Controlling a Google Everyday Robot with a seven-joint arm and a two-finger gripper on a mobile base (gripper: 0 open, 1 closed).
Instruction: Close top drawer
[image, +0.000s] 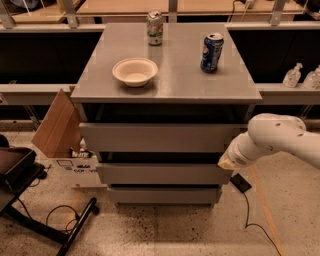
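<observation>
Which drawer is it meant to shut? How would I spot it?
Find the grey cabinet with a bowl on top. The top drawer is the uppermost, widest of three fronts, sticking out furthest; the gripper sits by its right end.

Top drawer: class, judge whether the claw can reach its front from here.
Probably yes: the claw sits by the right end of the top drawer, with nothing between them.

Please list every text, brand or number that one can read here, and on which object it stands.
Blue can: print too blurred to read.
Silver-green can: label too blurred.
White box on the floor: dark print, unreadable.
Top drawer, with the hand just below its right end: no text.
</observation>
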